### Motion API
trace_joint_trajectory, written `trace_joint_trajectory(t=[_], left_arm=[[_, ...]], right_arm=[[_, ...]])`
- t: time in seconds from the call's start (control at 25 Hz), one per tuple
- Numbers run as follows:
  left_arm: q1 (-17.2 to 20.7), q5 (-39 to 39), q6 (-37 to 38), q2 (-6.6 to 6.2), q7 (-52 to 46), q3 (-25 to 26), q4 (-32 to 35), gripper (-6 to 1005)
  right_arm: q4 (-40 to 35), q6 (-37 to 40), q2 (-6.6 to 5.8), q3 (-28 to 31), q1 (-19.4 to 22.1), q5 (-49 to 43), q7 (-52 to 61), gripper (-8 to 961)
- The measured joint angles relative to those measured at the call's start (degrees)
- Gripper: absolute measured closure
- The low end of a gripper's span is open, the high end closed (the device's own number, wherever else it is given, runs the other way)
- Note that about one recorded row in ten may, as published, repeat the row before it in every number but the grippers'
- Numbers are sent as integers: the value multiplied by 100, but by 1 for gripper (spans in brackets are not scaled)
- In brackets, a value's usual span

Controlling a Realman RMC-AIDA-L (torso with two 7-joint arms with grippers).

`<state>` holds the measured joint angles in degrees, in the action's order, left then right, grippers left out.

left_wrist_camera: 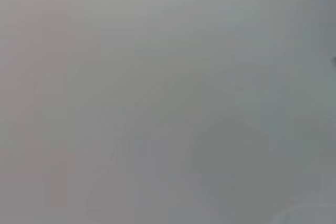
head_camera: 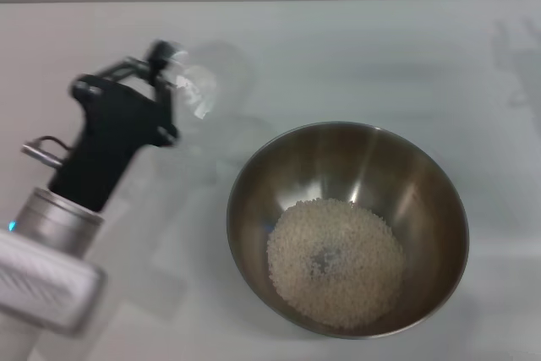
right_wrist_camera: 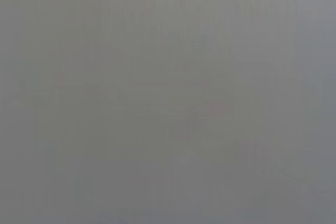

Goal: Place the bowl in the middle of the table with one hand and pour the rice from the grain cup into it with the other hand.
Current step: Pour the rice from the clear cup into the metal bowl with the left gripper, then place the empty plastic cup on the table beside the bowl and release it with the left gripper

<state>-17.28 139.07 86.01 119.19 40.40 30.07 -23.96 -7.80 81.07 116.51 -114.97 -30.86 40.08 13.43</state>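
The bowl (head_camera: pixel 347 227), wide and of shiny steel, stands on the white table (head_camera: pixel 380 57) right of centre in the head view. A pale heap of rice (head_camera: pixel 336 261) lies in its bottom. My left gripper (head_camera: pixel 166 75) is to the left of the bowl and a little behind it, shut on the clear grain cup (head_camera: pixel 204 84). The cup is held above the table, is blurred, and shows no rice inside. My right gripper is out of view. Both wrist views show only a plain grey surface.
The table's far edge (head_camera: pixel 270 1) runs across the top of the head view. Faint shadows lie on the table at the far right (head_camera: pixel 516 65).
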Motion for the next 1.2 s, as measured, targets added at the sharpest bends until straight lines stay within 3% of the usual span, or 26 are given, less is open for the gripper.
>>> trace_joint_trajectory(t=[0.08,0.12,0.16,0.28,0.36,0.6,1.2], left_arm=[[3,-950,-581,-1,-1488,7,-45,957],[3,-950,-581,-1,-1488,7,-45,957],[-19,-1388,-1083,-1,-2130,18,-18,957],[-19,-1388,-1083,-1,-2130,18,-18,956],[-68,-1812,-1881,-1,-2924,62,114,955],[-88,-1933,-2296,0,-3110,65,187,954],[-54,-1917,-2402,-15,-3280,17,256,950]], right_arm=[[-64,19,4,-7,1,0,4,512],[-98,48,8,-10,1,-1,5,512],[-137,108,12,-14,-3,-1,8,512],[-173,166,12,-16,-10,-2,12,512],[-209,219,17,-16,-12,-4,22,512],[-241,246,31,-15,17,-7,26,512],[-238,357,74,-10,86,-9,106,512]])
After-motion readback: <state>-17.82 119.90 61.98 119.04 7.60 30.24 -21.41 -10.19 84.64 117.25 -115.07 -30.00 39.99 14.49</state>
